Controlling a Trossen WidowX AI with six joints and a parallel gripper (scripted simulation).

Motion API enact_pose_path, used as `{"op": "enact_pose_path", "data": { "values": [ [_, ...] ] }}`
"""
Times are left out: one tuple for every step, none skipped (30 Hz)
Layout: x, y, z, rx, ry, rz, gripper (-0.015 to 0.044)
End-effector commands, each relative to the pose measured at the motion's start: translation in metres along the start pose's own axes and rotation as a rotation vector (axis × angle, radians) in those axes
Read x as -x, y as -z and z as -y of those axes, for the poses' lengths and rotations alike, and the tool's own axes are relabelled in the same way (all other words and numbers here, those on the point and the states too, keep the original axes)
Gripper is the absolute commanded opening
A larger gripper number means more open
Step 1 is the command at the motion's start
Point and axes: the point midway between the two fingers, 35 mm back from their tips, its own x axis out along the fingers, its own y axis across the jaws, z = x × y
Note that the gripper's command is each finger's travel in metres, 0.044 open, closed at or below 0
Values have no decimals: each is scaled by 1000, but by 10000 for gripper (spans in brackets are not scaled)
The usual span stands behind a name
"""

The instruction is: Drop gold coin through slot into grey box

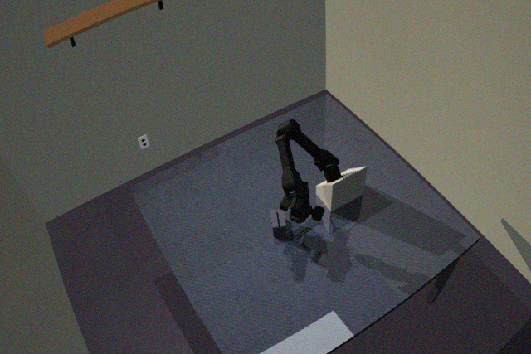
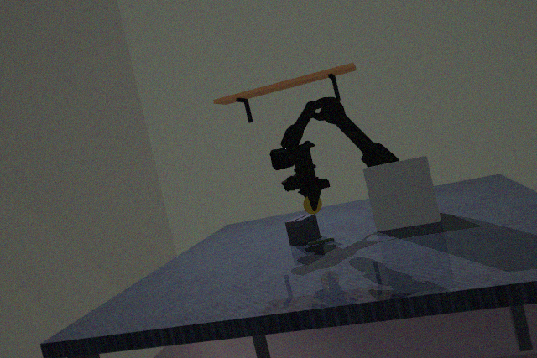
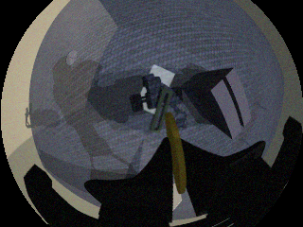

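My gripper (image 2: 314, 209) (image 3: 169, 140) is shut on the gold coin (image 2: 307, 205) (image 3: 176, 153). The coin is upright between the fingertips and clear above the holder; its lower part sticks out below them. The shallow dark-green holder (image 1: 303, 232) (image 2: 320, 241) (image 3: 155, 125) lies on the table below the gripper, with its groove empty. The closed grey box (image 1: 282, 234) (image 2: 302, 231) (image 3: 201, 95) stands beside the holder, right of it in the wrist view. Its dark slot (image 3: 233, 101) runs along the lid. The coin is hidden behind the gripper in the top view.
A large pale block (image 1: 348, 191) (image 2: 402, 195) stands at the arm's base. A white patch (image 1: 313, 335) lies near one table edge. A wooden shelf (image 1: 115, 12) (image 2: 286, 84) is on the wall, well above the table (image 1: 231, 264) (image 2: 186, 284).
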Motion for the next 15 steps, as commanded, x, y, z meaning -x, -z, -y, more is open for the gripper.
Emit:
{"op": "enact_pose_path", "data": {
  "values": [
    [0,1,-1,129,-3,-2,0],
    [0,1,-1,163,-3,-2,0],
    [0,2,-1,198,-3,-2,0],
    [0,2,-1,233,-3,-2,0],
    [0,2,-1,268,-3,-1,0],
    [0,2,-1,303,-3,-1,0],
    [0,2,-1,337,-3,-1,0],
    [0,2,-1,372,-3,-1,0],
    [0,3,-1,407,-3,-1,0],
    [0,3,-1,442,-3,-1,0],
    [0,3,-1,476,-3,-1,0],
    [0,3,-1,505,-3,-1,0],
    [0,3,-1,522,-3,-1,0],
    [0,3,-1,528,-3,-1,0],
    [0,3,-1,528,-3,-1,0]
  ]
}}
